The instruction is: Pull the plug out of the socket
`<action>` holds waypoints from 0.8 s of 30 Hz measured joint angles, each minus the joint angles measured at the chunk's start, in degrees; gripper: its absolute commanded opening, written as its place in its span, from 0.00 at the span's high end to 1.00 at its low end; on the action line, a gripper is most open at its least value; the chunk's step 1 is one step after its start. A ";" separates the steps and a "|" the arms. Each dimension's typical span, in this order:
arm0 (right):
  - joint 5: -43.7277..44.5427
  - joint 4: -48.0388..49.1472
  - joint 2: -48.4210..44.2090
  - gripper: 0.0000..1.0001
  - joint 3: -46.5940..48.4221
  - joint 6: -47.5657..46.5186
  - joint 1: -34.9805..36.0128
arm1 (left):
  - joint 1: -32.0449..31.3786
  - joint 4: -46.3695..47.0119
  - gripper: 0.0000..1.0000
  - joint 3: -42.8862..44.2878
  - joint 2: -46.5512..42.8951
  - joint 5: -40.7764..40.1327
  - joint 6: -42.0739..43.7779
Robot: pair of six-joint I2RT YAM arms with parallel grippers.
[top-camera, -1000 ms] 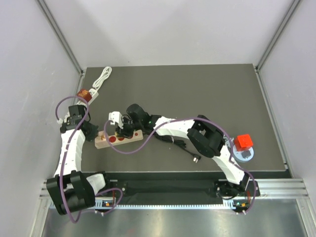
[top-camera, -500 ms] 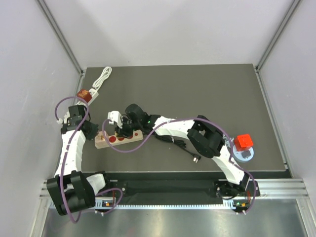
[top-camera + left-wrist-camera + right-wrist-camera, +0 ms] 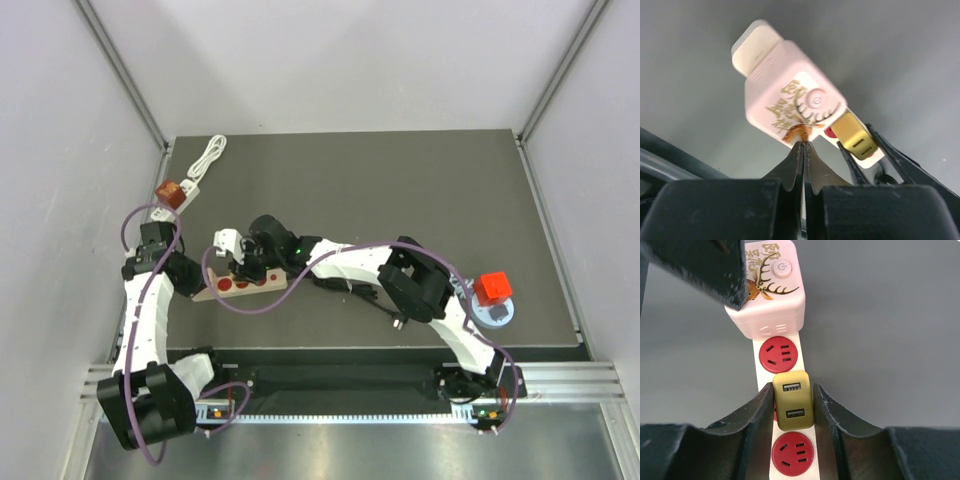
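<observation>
Gold USB plug sits pinched in the right gripper for pulling; closed, empty left gripper braces the power strip.

The right end effector sits over the power strip, the left end effector at its left end.

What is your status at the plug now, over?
Left gripper shut, tips on pink end of power strip. Right gripper shut on gold plug, not yet out. Nothing seen blocking it.
</observation>
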 measured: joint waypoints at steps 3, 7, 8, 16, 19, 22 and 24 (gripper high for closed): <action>0.35 0.07 0.00 1.00 0.00 0.39 0.22 | 0.00 -0.46 1.00 -0.70 0.50 -0.09 -1.51; 0.70 0.83 0.00 1.00 -0.42 0.59 0.22 | 0.02 -0.39 1.00 -0.22 2.32 0.31 -3.15; 0.74 0.96 -0.02 1.00 -0.55 0.59 0.22 | 0.04 -0.22 1.00 -0.17 2.56 0.57 -3.19; 0.76 1.70 -0.24 1.00 -1.07 0.52 0.26 | -0.07 -0.70 1.00 0.48 1.07 -2.49 -2.71; 0.74 1.70 -0.24 1.00 -1.07 0.55 0.26 | -0.04 -2.12 1.00 0.55 0.48 -6.34 -2.86; 0.74 1.73 -0.24 1.00 -1.07 0.55 0.26 | -0.04 -2.71 1.00 0.52 0.48 -8.20 -2.91; 0.74 1.73 -0.24 1.00 -1.07 0.55 0.26 | -0.04 -2.64 1.00 0.50 0.66 -8.46 -2.99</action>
